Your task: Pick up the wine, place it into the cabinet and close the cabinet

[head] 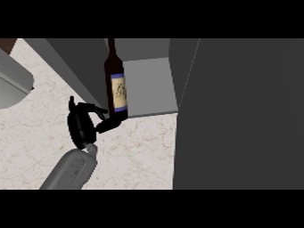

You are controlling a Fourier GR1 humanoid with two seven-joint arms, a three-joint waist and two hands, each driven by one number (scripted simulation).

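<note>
Nearest the viewer, a grey forearm (72,171) rises from the lower edge over the pale veined counter (22,147) and ends in a black hand (83,124). It shows left of centre, but with only one arm in view it cannot be told for certain which of the robot's hands this is; the other hand does not show. Its fingers (108,124) are curled toward the foot of the wine bottle (117,84), and they appear to touch or pinch it low down, though dark on dark hides the exact contact, so whether they are clamped on it cannot be told.

The wine bottle is dark glass with a slim neck and a cream label edged in blue. It stands upright with its base at the front lip of the grey cabinet floor (151,87), just beyond the counter's edge; whether it is fully set down is unclear.

To the right, a large dark panel (246,116), probably the open cabinet door, fills the view. At far left, a grey rounded object (6,82) lies near the edge, well apart from the bottle.

Judged step: the placing of the wine, close to done. The next move calls for seating the bottle further inside, letting go without tipping so tall and narrow a thing, then drawing the hand clear before swinging the door shut
</note>
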